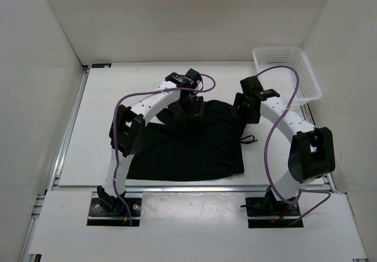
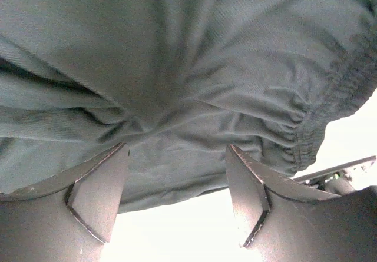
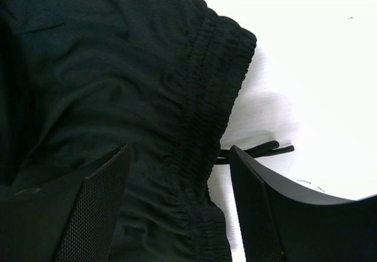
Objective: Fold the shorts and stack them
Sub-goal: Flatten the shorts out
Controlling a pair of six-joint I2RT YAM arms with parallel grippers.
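Observation:
The black shorts (image 1: pixel 188 147) lie spread on the white table, waistband toward the right, with the thin drawstring (image 1: pixel 250 139) poking out at the right edge. My left gripper (image 1: pixel 189 108) is open over the shorts' far edge; in the left wrist view the fabric (image 2: pixel 177 68) fills the frame above the spread fingers (image 2: pixel 100 191), with bare table between them. My right gripper (image 1: pixel 242 110) is open at the far right corner of the shorts; in the right wrist view the gathered waistband (image 3: pixel 206 126) runs between the spread fingers (image 3: pixel 259 209), and the drawstring (image 3: pixel 262 151) lies beside it.
A white mesh basket (image 1: pixel 287 73) stands at the back right of the table, just beyond the right arm. White walls enclose the table (image 1: pixel 118 97) on the left, back and right. An aluminium rail (image 1: pixel 194 188) runs along the near edge.

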